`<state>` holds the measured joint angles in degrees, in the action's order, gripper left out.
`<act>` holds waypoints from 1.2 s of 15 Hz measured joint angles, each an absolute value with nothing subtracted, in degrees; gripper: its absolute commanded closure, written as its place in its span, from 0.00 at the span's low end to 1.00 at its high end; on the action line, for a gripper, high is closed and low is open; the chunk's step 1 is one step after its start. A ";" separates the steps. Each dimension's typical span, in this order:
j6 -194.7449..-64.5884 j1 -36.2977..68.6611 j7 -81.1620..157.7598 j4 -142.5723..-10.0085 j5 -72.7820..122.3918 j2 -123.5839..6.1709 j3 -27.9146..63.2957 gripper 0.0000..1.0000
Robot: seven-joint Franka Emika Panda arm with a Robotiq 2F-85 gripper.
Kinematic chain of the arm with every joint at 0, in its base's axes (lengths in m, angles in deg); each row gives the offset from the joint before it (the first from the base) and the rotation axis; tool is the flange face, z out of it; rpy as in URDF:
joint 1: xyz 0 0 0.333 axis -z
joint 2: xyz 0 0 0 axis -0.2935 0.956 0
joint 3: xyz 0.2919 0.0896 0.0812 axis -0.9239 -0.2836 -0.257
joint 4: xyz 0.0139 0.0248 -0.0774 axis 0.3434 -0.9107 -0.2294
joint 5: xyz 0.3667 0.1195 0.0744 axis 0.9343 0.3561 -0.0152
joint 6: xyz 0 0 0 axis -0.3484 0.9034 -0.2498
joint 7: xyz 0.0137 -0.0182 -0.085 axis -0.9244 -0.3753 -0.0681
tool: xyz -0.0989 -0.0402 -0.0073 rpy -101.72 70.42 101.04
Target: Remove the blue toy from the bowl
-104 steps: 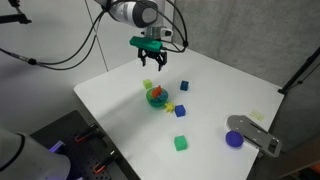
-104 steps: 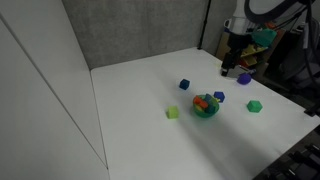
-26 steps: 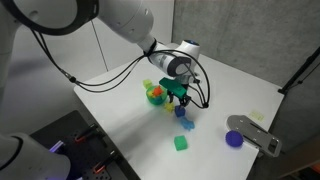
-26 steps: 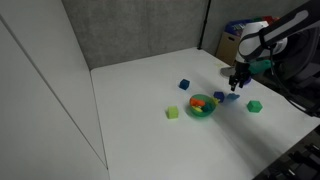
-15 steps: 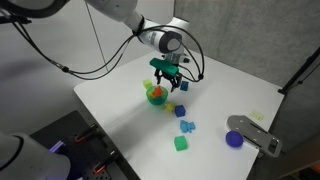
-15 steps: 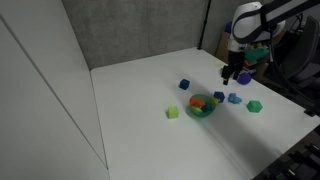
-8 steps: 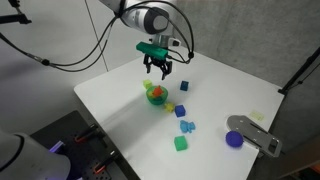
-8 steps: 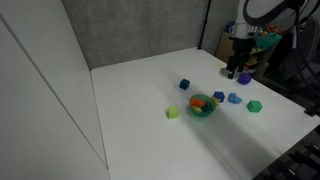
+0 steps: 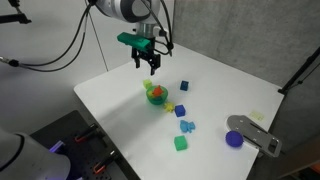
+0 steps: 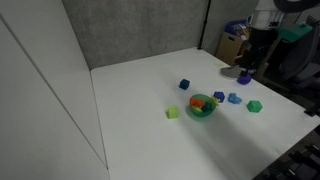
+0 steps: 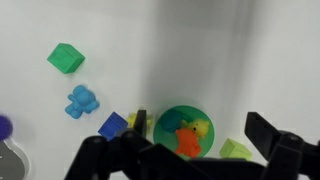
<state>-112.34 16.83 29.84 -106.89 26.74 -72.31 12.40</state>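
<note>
The green bowl stands mid-table and also shows in an exterior view and the wrist view. It holds an orange toy and a yellow one. The light-blue toy lies on the table outside the bowl, next to a dark blue cube; it also shows in an exterior view and in the wrist view. My gripper hangs open and empty, high above the table behind the bowl; it also shows in an exterior view and in the wrist view.
Two dark blue cubes, a green cube and a yellow-green cube lie around the bowl. A round purple object and a grey device sit near the table's edge.
The gripper has risen and moved away from the bowl over the last second. The light-blue toy lies on the table, where none lay 6.9 s ago.
</note>
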 measured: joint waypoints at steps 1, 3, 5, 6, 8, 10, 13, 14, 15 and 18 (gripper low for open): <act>-113.02 16.49 31.40 -108.13 26.24 -73.92 12.36 0.00; -114.94 15.91 34.26 -110.79 24.99 -77.11 12.16 0.00; -116.65 15.53 36.25 -113.49 23.92 -80.28 11.88 0.00; -117.28 15.50 36.77 -114.69 23.62 -81.72 11.75 0.00; -117.80 15.52 36.85 -116.79 23.58 -84.40 11.71 0.00; -117.47 15.54 36.52 -118.06 23.60 -86.31 11.81 0.00; -115.07 15.54 34.25 -118.36 23.82 -87.56 12.29 0.00; -114.29 15.55 33.46 -118.36 23.84 -87.74 12.55 0.00; -113.73 15.55 32.88 -118.36 23.85 -87.83 12.81 0.00; -112.53 15.56 31.79 -118.36 23.85 -87.93 13.32 0.00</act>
<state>-112.53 15.56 31.79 -118.36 23.85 -87.93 13.32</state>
